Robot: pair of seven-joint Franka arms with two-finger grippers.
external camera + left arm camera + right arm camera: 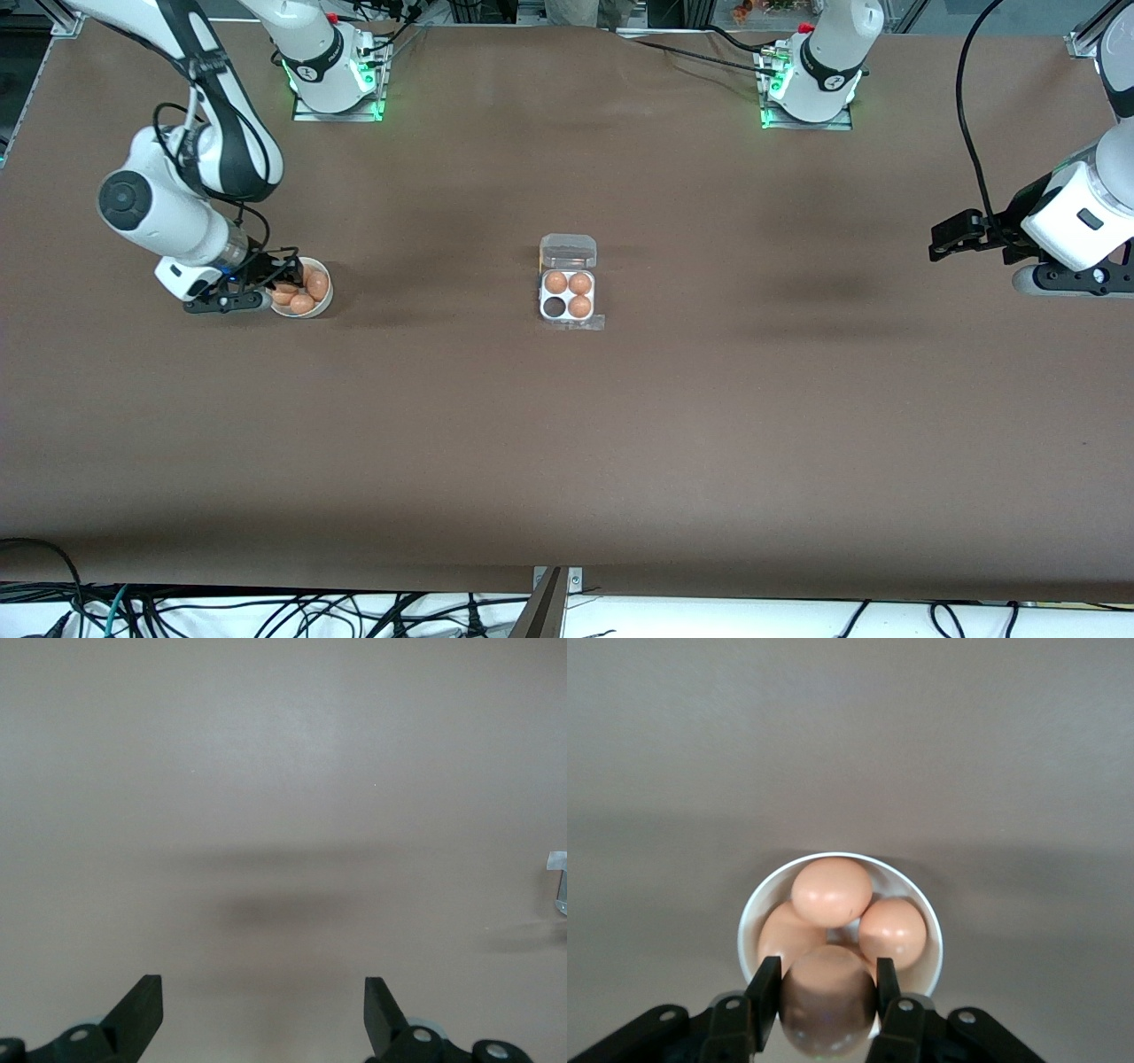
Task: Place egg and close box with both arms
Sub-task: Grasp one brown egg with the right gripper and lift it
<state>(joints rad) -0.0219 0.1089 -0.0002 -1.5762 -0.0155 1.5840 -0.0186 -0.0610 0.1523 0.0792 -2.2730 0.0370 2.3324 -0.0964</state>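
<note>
Right gripper [827, 1003] sits at the white bowl [321, 307], toward the right arm's end of the bench, fingers clamped on one brown egg [827, 1010]. Four more eggs lie in the bowl. Left gripper [263, 1008] waits spread wide over bare bench at the left arm's end. Box [568, 296] mid-bench, lid open, three cells filled, one empty.

No legible text, label, brand name, number or sign appears on any surface in the front view, the left wrist view or the right wrist view.
</note>
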